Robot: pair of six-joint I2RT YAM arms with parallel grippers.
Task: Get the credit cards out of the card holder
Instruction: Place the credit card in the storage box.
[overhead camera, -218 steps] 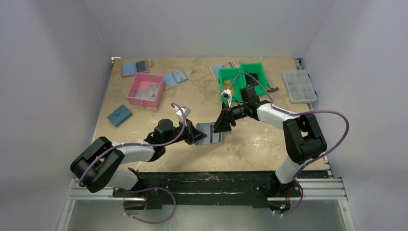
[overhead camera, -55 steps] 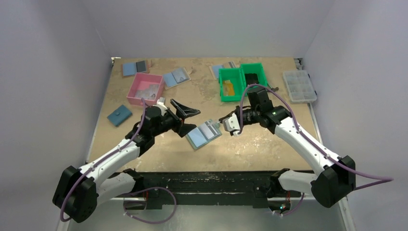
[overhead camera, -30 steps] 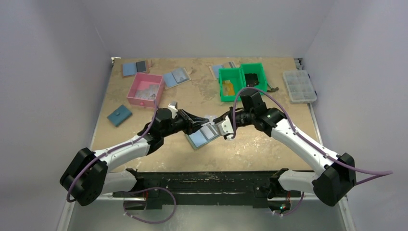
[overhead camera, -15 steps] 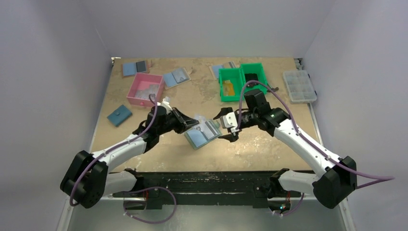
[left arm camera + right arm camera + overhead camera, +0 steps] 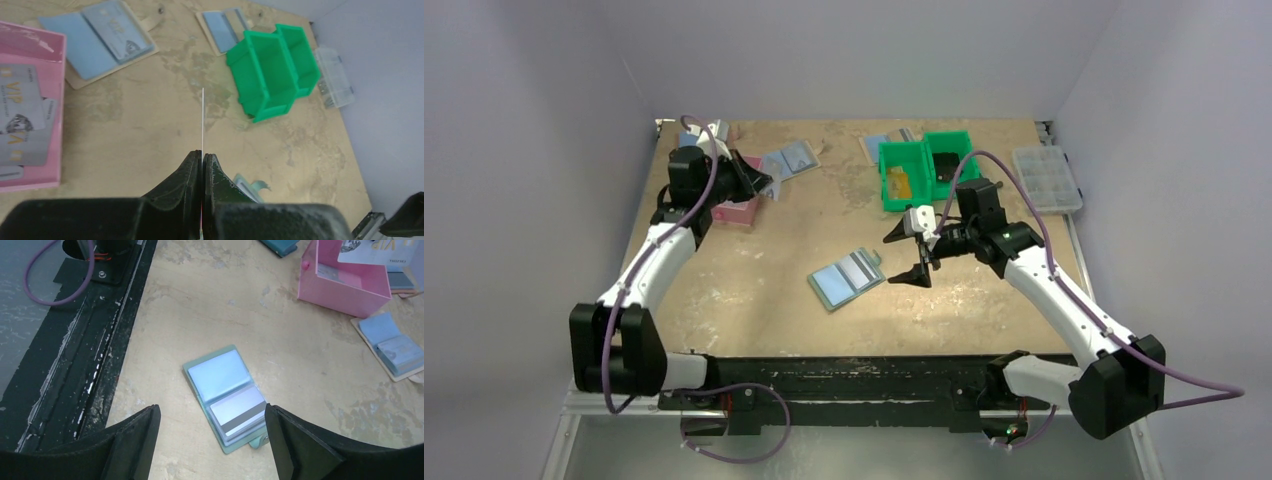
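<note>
The card holder (image 5: 849, 278) lies open on the table, pale blue inside with a grey-green rim. In the right wrist view (image 5: 220, 390) a silver-grey card with a dark stripe (image 5: 237, 410) sits in its near pocket. My right gripper (image 5: 907, 255) is open and empty, just right of and above the holder (image 5: 211, 412). My left gripper (image 5: 754, 183) is at the far left by the pink box. It is shut (image 5: 202, 156) on a thin pale card (image 5: 202, 120) seen edge-on. No orange-yellow card shows in the holder or in either gripper.
The pink box (image 5: 30, 100) holds grey cards. A green bin (image 5: 924, 170) with an orange-yellow item (image 5: 897, 183) stands at the back. A clear organizer (image 5: 1046, 178) is far right. Other blue folders (image 5: 792, 158) (image 5: 879, 147) lie at the back, a dark blue wallet (image 5: 672, 240) at left.
My left gripper left the holder with a card and swung far back-left to the pink box. My right gripper drew back to the right of the holder, jaws open.
</note>
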